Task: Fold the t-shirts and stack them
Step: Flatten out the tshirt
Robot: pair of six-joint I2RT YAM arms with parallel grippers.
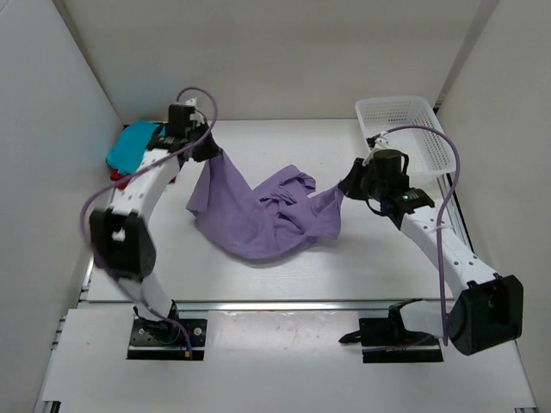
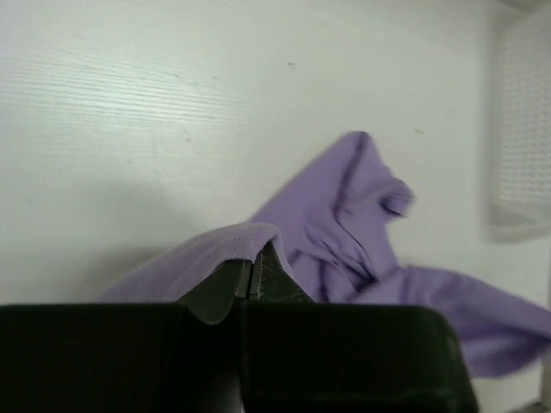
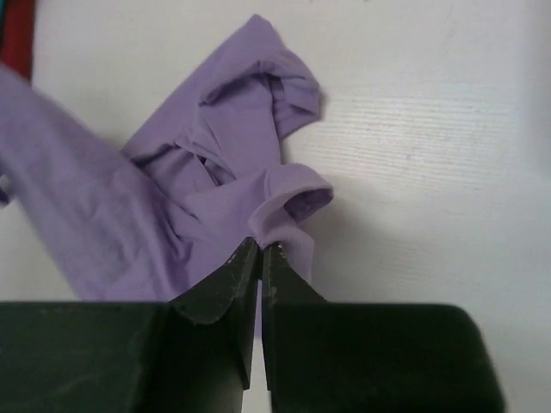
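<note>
A lavender-purple t-shirt point(image 1: 258, 211) is stretched between both arms over the middle of the table, its middle sagging onto the surface. My left gripper point(image 1: 205, 148) is shut on the shirt's left edge; in the left wrist view the purple cloth point(image 2: 344, 224) drapes over the closed tips of that gripper point(image 2: 256, 258). My right gripper point(image 1: 346, 188) is shut on the right edge, and in the right wrist view a fold of the shirt point(image 3: 215, 172) is pinched between the tips of that gripper point(image 3: 261, 247). A teal-blue t-shirt point(image 1: 133, 144) lies on a red one point(image 1: 120, 176) at the far left.
A white lattice basket point(image 1: 405, 136) stands at the back right, just behind the right arm. White walls close in the table on the left, back and right. A metal rail point(image 1: 258, 303) runs along the near edge above the arm bases.
</note>
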